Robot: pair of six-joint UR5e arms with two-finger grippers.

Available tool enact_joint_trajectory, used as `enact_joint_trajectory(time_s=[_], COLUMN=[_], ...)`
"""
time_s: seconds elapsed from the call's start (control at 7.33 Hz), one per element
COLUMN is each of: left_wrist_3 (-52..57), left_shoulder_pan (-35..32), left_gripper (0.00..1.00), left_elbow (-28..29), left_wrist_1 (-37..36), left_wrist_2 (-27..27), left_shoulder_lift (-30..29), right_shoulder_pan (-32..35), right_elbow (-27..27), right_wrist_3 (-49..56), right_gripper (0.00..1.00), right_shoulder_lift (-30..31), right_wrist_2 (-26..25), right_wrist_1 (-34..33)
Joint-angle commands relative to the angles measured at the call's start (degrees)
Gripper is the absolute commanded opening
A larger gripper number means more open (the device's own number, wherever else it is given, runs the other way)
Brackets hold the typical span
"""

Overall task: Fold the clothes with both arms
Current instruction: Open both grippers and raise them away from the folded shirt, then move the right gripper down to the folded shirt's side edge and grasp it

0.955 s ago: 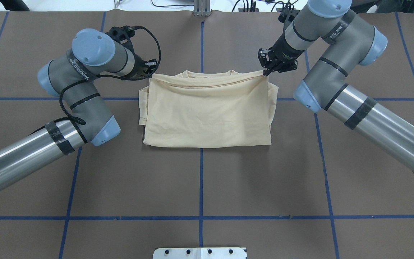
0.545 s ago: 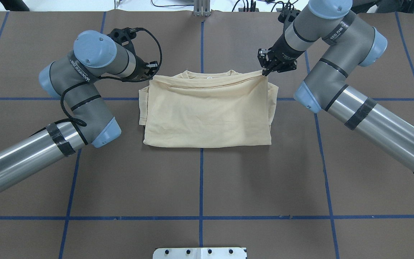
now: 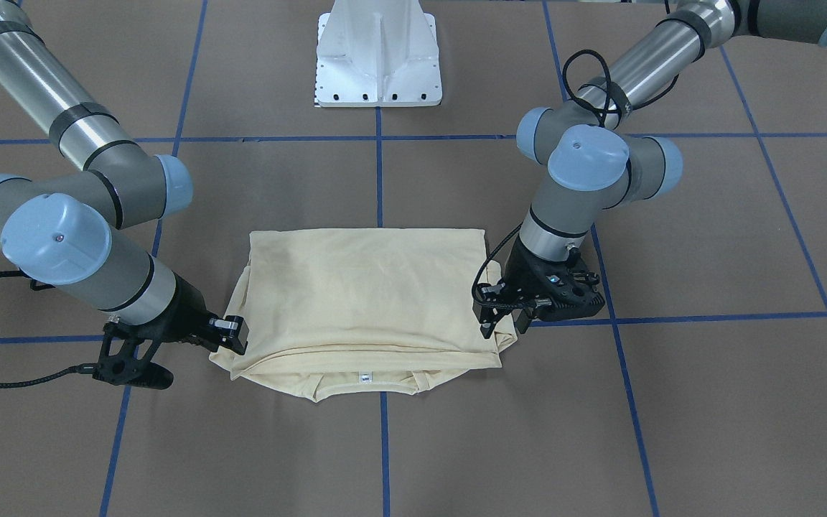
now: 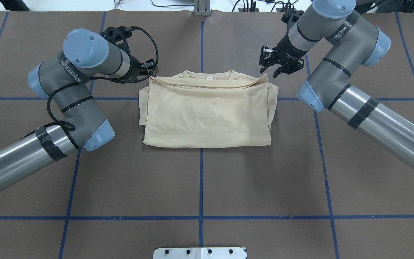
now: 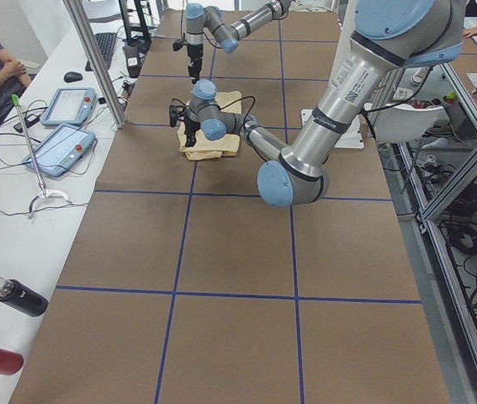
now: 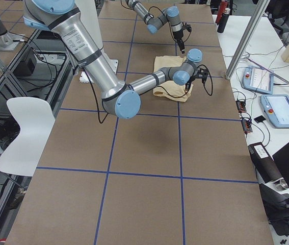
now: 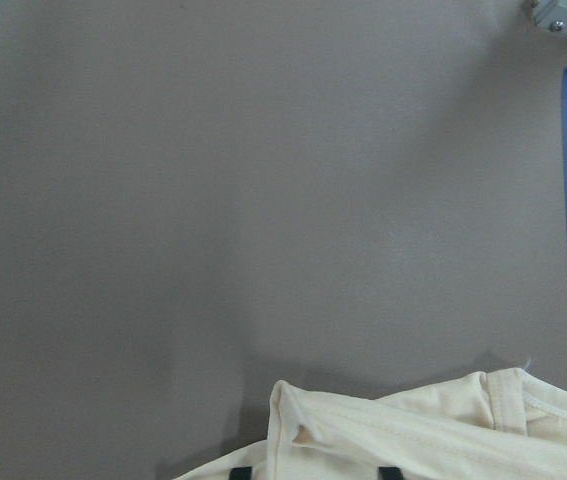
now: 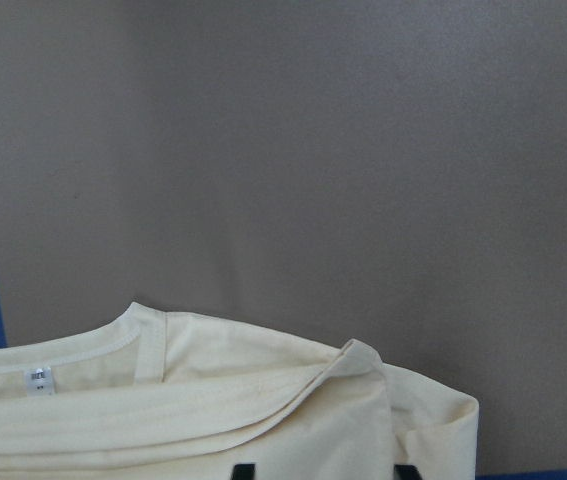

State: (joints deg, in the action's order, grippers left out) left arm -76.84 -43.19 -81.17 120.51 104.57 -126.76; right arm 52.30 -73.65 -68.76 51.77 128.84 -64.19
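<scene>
Lying folded on the desk (image 3: 672, 402) in the front view, the T-shirt (image 3: 363, 287) (neck label (image 3: 365, 375) on its near edge) has the left claw (image 3: 503, 324) spread at one corner, gripping nothing. Overhead, the right claw (image 4: 273, 68) hangs open and empty, seemingly just clear of the cloth.

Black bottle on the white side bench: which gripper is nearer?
Left. The left gripper is at the shirt corner on the side of the black bottle; the right gripper is by the opposite corner, further along the table from it.
</scene>
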Motion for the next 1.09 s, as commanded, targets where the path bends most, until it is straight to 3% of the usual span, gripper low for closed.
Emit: enact_joint_trajectory(time_s=[0.0, 0.27, 0.41, 0.68, 0.95], left_wrist_3=[0.03, 0.02, -0.06, -0.59, -0.77], left_shoulder_pan=[-0.05, -0.05, -0.14, 0.04, 0.12], left_gripper=[0.99, 0.99, 0.99, 0.99, 0.99], left_elbow=[-3.11, -5.66, -7.41, -9.7, -10.5], left_wrist_1=[-1.85, -3.52, -4.84, -6.08, -6.08], left_wrist_2=[0.02, 0.02, 0.02, -0.06, -0.06], left_shoulder_lift=[0.55, 1.07, 1.16, 1.51, 1.78], right_shoulder_pan=[-0.18, -4.03, -7.88, -12.47, -14.77], right_elbow=[-6.62, -15.69, -18.51, -19.77, -19.86], right_wrist_3=[-0.66, -6.0, -8.9, -9.2, -9.2], right_gripper=[1.0, 1.0, 1.0, 0.99, 0.99], right_shoulder_lift=[3.66, 10.43, 12.81, 16.15, 17.48], right_wrist_2=[3.59, 2.21, -1.54, -5.52, -6.23], right_wrist_1=[-0.58, -0.67, -0.67, -0.67, -0.67])
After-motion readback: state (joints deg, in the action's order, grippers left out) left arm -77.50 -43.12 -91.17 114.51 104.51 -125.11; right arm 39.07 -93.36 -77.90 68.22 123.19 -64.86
